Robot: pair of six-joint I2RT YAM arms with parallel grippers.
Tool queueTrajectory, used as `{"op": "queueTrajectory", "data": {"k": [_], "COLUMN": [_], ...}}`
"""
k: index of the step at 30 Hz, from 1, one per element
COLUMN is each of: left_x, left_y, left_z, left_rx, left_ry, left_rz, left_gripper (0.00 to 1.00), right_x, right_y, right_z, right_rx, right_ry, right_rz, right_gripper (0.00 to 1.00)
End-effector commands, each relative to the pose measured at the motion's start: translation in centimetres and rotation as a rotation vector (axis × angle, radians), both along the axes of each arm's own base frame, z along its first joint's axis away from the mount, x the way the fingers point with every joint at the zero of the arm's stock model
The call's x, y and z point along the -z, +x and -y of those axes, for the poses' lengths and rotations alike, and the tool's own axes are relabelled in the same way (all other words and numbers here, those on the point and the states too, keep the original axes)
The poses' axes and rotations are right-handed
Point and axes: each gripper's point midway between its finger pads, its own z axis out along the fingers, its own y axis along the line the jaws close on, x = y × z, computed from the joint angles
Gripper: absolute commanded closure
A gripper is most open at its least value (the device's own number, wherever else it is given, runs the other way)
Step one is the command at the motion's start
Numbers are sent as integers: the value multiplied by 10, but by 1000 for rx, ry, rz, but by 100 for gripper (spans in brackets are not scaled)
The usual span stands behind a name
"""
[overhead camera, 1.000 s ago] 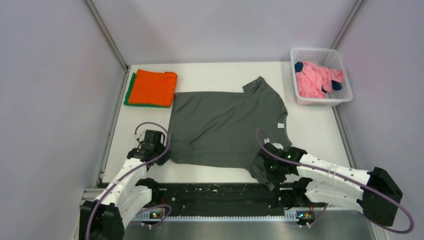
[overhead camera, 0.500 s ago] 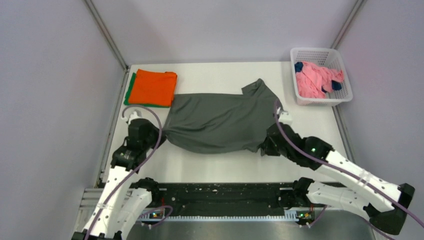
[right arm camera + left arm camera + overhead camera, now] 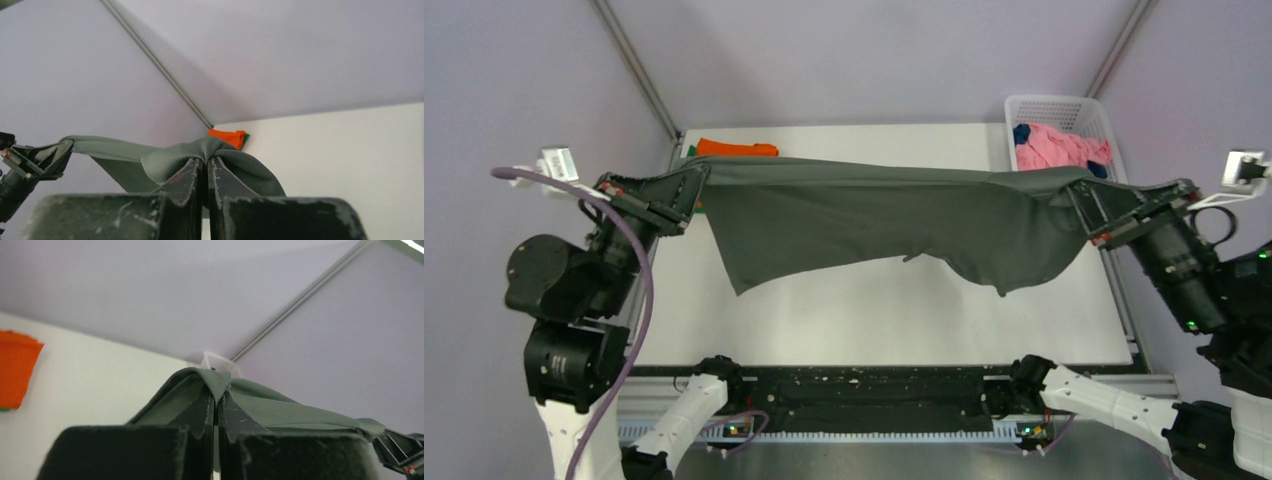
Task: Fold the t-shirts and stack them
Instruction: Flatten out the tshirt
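White surface [image 3: 874,320], grey walls. White lattice basket [image 3: 1056,104] at the far right corner, with pink tee [image 3: 1054,152] and navy tee [image 3: 1022,132] bunched inside. Olive-grey tee [image 3: 864,215] stretched in the air between left tool [image 3: 688,187] and right tool [image 3: 1080,196], both clamped on its edge. Folded orange tee [image 3: 736,148] at far left.

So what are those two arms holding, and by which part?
The dark olive-grey t-shirt, stretched between them: left fingers pinch one end, right fingers the other.
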Motion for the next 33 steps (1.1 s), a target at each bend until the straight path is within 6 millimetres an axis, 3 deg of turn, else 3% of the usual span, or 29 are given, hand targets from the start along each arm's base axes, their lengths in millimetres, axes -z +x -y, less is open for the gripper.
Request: {"op": "queueTrajectory", "data": {"k": [1, 4, 7, 12, 17, 20, 24, 27, 28, 33], "left_x": [-50, -60, -52, -4, 85, 153, 228, 275, 297, 356], "left_y": [-32, -41, -34, 22, 98, 138, 184, 216, 228, 273], "left_z": [17, 18, 18, 18, 7, 8, 17, 12, 13, 21], "left_rx": [127, 142, 140, 80, -64, -105, -109, -167, -172, -145], "left_ry": [27, 25, 15, 10, 34, 55, 64, 107, 129, 160], "left_rz": [147, 176, 157, 3, -236, -402, -530, -634, -689, -833], "left_gripper": [100, 100, 100, 100, 100, 100, 100, 100, 100, 100], "right_x": [-55, -71, -72, -37, 26, 69, 148, 198, 214, 272], "right_y": [-26, -27, -17, 30, 77, 99, 135, 173, 185, 235], "right_z": [6, 13, 20, 26, 32, 24, 4, -5, -9, -18], "right_rx": [-89, -64, 8, 250, 580, 689, 682, 597, 552, 461], "right_ry": [-4, -35, -63, -148, -274, -356, -434, -431, -428, -468], "right_rz": [170, 194, 182, 61, -87, -134, -213, -274, -292, -350], "right_gripper": [100, 100, 100, 100, 100, 100, 100, 100, 100, 100]}}
